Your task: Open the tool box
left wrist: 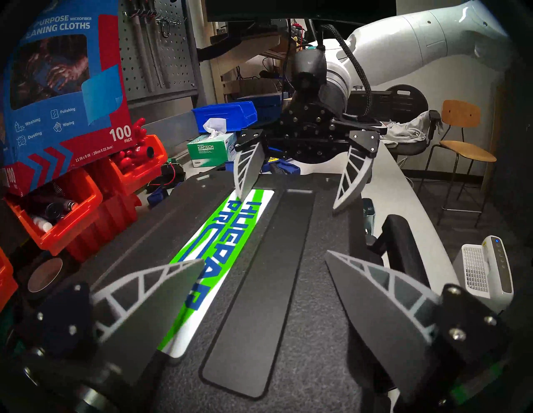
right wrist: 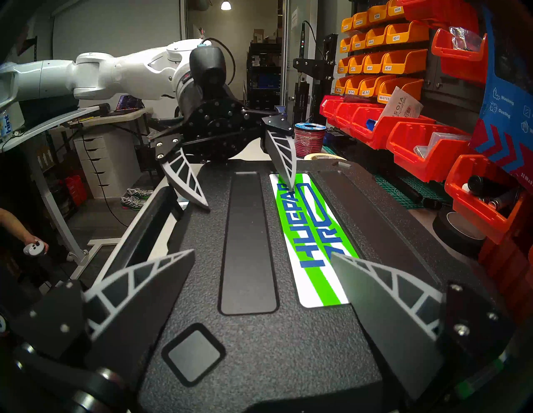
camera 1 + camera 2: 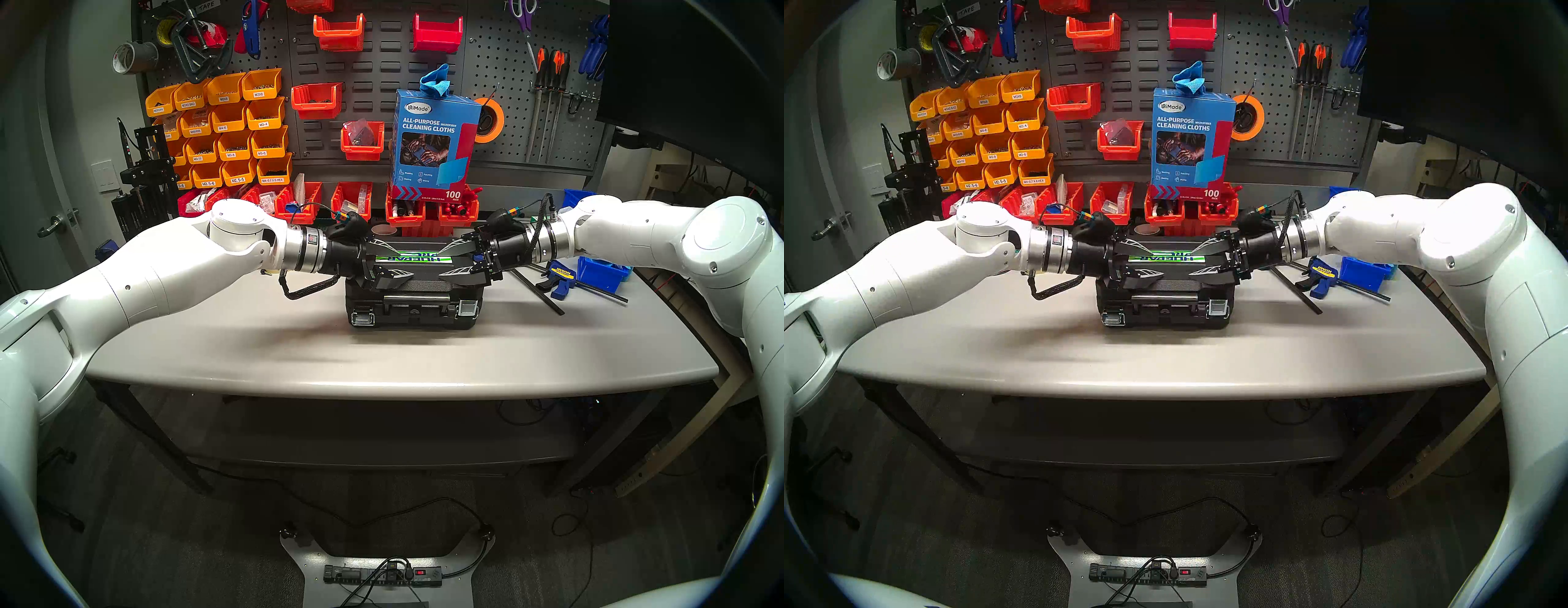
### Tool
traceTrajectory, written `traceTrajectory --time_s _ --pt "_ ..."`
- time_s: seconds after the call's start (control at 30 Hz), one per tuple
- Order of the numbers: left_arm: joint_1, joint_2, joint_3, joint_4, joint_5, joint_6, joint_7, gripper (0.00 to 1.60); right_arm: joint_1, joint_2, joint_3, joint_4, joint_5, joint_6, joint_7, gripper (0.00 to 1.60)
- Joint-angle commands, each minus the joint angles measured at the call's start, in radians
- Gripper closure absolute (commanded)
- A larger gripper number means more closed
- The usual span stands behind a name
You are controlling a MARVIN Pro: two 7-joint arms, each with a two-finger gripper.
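The tool box (image 3: 413, 303) sat mid-worktop (image 3: 254, 348), lid shut. The left hand (image 3: 396, 261) and right hand (image 3: 452, 261) hovered wide and empty over the lid. Risk: both silver latches (image 3: 362, 318) looked fastened, so lifting could drag the whole case.

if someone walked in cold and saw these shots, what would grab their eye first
Two white arms reach in from either side and meet mid-table over the black tool box, its lid down. The left gripper and right gripper hang open, facing each other above its green-white-blue label. Behind, a blue box of cleaning cloths stands on red bins, with orange bins on the pegboard at left.
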Motion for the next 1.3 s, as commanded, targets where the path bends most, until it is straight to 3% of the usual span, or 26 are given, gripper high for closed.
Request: traceTrajectory --time_s 0.0,0.4,0.8,1.27 --pt "0.071 -0.014 0.07 0.008 0.018 0.046 0.019 0.0 -0.016 -0.002 -0.018 -0.01 -0.02 0.0 0.028 0.0" --pt "0.071 -0.003 0.057 0.027 -0.022 0.051 0.057 0.0 -0.014 -0.003 -0.024 -0.012 -0.016 -0.002 0.028 0.0" --pt "0.011 0.037 0.008 0.035 -0.052 0.044 0.078 0.0 -0.016 -0.006 -0.029 -0.004 -0.014 -0.001 0.029 0.0" --pt "0.033 0.028 0.054 0.014 -0.019 0.056 0.083 0.0 -0.015 -0.007 -0.033 -0.007 -0.009 -0.003 0.029 0.0"
